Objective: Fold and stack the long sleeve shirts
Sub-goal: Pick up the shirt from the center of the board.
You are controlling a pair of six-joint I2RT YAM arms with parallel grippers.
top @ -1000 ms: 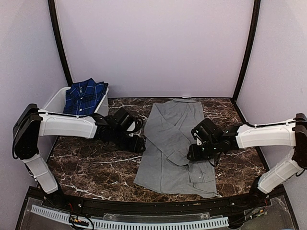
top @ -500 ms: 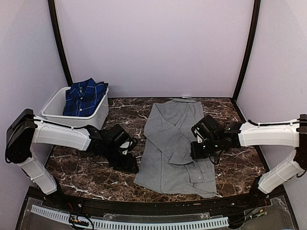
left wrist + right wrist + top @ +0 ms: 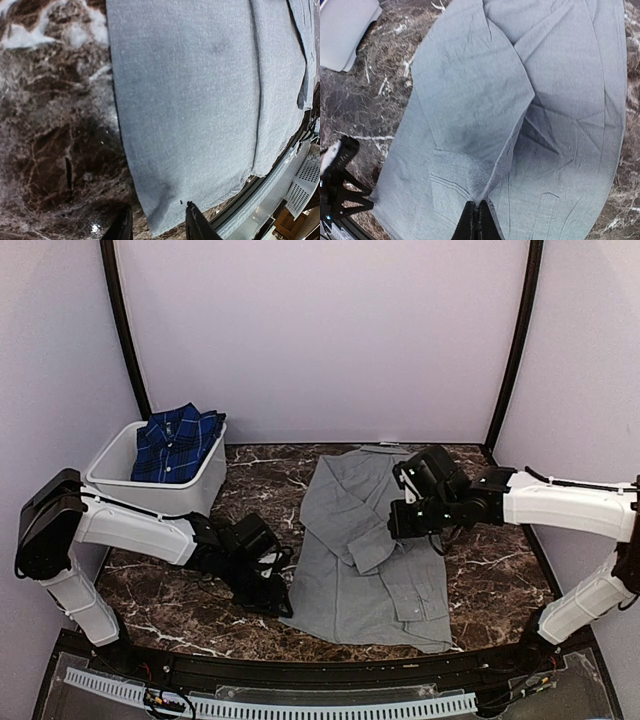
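right claw (image 3: 479,207) pinching the grey shirt (image 3: 345,580), left claw (image 3: 158,216) at its corner

the right claw is closed on a raised fold of cloth near the grey shirt's middle. the left claw is narrow, its fingers apart on either side of the shirt's near left corner. there are two shirts. the grey one lies on the marble table (image 3: 180,590). the plaid shirt (image 3: 178,440) sits in the one white tub (image 3: 185,495), far left of the grey shirt.

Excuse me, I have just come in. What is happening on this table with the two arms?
Two robot arms work on a grey shirt spread on the marble table. The right claw is shut on a sleeve near its cuff, over the shirt's body. The left claw is at the near left hem corner, jaws open around the cloth. A plaid shirt lies in the white tub.
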